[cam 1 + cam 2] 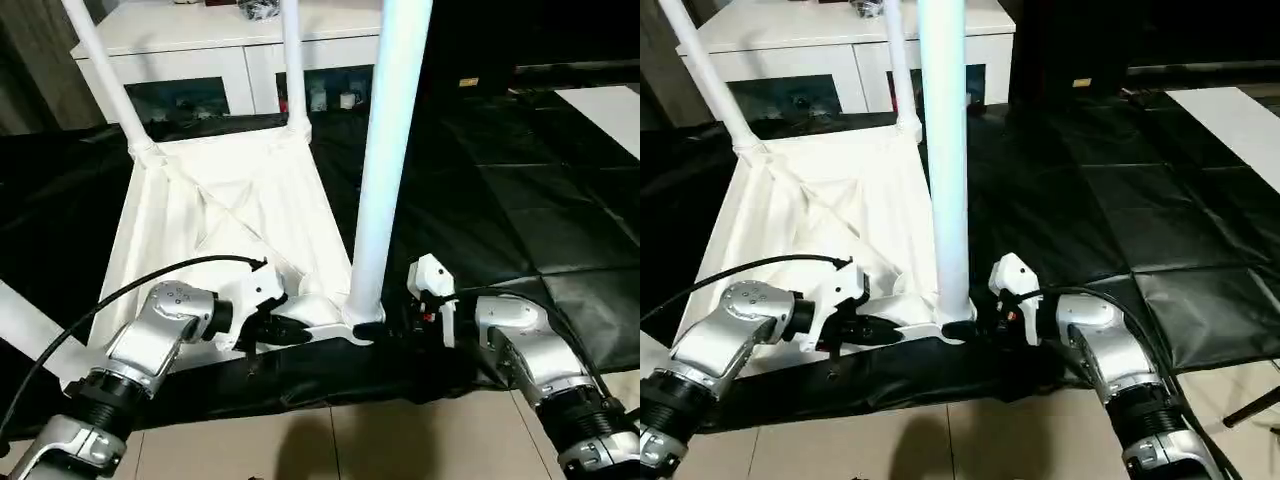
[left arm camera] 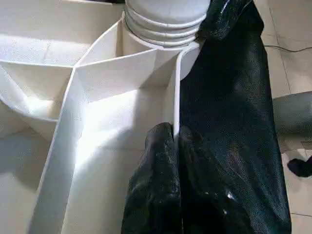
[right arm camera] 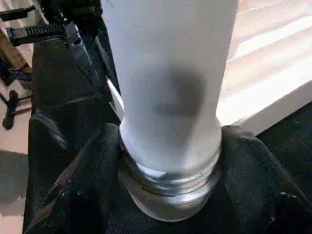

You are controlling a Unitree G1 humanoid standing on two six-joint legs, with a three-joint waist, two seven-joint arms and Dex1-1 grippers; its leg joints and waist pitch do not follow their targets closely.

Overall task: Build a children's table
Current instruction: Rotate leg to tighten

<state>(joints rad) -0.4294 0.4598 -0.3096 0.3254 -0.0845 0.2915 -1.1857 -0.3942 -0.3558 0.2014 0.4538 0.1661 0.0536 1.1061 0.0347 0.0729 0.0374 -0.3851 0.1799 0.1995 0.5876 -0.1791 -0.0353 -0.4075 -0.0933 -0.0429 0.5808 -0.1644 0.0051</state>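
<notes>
The children's table (image 1: 230, 210) lies upside down on a black mat, ribbed underside up. Two white legs stand at its far corners (image 1: 105, 70) (image 1: 292, 60). A third leg (image 1: 390, 150) stands at the near right corner. My left gripper (image 1: 300, 328) is shut on the thin rim (image 2: 176, 87) of the table top, just left of that corner. My right gripper (image 1: 385, 322) comes in from the right. Its fingers (image 3: 73, 185) press on both sides of the leg's (image 3: 170, 73) grooved base.
A white cabinet (image 1: 200, 60) with glass doors stands behind the table. The black mat (image 1: 520, 200) stretches to the right, with pale tiled floor (image 1: 350, 440) in front. Another white leg (image 1: 25, 325) crosses the left edge. A black cable (image 1: 120, 290) loops over my left arm.
</notes>
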